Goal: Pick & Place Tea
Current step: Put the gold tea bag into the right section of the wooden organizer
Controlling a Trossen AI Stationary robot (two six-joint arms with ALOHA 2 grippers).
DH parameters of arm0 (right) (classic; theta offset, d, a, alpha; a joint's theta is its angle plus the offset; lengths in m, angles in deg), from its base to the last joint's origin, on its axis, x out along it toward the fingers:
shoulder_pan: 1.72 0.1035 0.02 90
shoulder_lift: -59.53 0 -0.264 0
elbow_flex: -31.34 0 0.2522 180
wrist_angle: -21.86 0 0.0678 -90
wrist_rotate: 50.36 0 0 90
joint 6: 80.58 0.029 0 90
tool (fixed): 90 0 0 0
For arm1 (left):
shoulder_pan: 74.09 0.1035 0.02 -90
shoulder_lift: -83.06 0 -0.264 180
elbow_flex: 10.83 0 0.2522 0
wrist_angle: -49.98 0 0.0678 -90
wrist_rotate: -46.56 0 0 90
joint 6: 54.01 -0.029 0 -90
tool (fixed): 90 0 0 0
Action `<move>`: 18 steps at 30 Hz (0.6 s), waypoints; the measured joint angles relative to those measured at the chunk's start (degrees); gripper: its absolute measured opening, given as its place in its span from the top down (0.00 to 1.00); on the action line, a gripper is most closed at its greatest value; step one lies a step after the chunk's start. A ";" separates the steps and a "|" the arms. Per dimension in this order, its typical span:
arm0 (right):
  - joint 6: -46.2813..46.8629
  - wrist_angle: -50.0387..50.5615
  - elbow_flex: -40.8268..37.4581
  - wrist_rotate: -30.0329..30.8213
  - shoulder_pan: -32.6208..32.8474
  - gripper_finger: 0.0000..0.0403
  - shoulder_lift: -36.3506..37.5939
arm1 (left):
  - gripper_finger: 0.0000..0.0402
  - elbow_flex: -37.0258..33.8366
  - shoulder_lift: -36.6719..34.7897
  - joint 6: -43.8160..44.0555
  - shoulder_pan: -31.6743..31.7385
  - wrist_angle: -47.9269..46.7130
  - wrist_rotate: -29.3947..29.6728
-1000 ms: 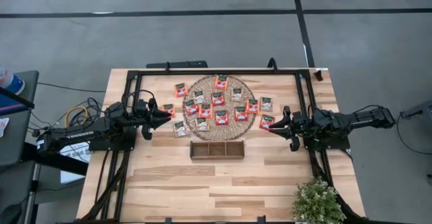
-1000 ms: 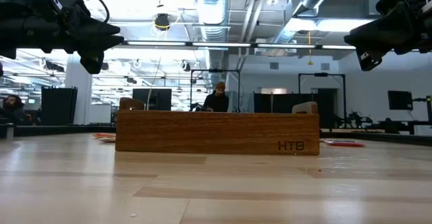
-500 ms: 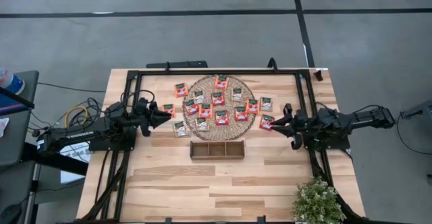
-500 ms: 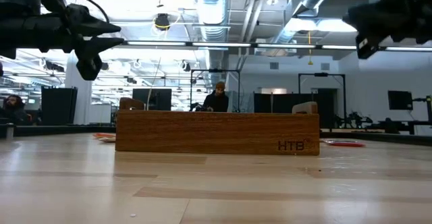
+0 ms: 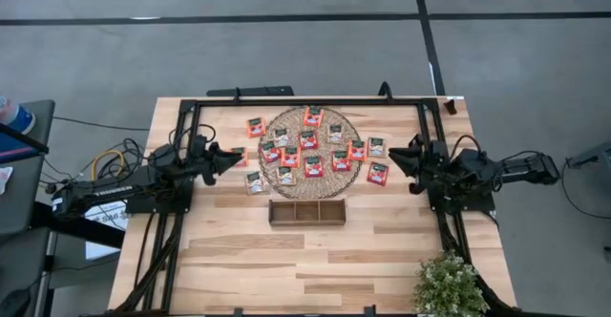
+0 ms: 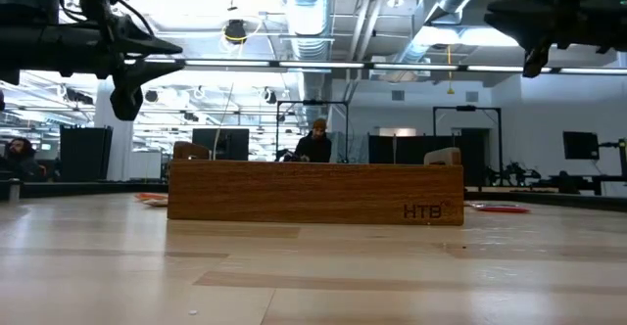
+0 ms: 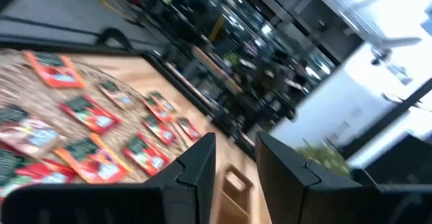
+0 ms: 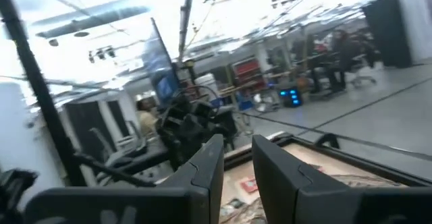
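Wooden table (image 5: 248,260) from above: your tea sachets (image 5: 307,139) lie all over the woven mat (image 5: 346,178), a few just off it, and the tray (image 5: 306,212) looks empty, so basically nothing's done yet. Low down, both arms hang high. Wrist cams: left gripper (image 7: 234,158) and right gripper (image 8: 236,158) slightly parted, holding nothing.

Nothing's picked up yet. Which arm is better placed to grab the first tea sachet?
Probably the left. Its tool, empty with a narrow gap, points at the red sachet just off the woven mat. The right tool, also empty, sits farther from its nearest sachet.
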 joint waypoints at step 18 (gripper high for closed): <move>-3.11 51.92 31.23 2.90 -12.45 0.82 -23.98 | 0.76 0.00 -0.02 -11.72 0.00 0.00 8.33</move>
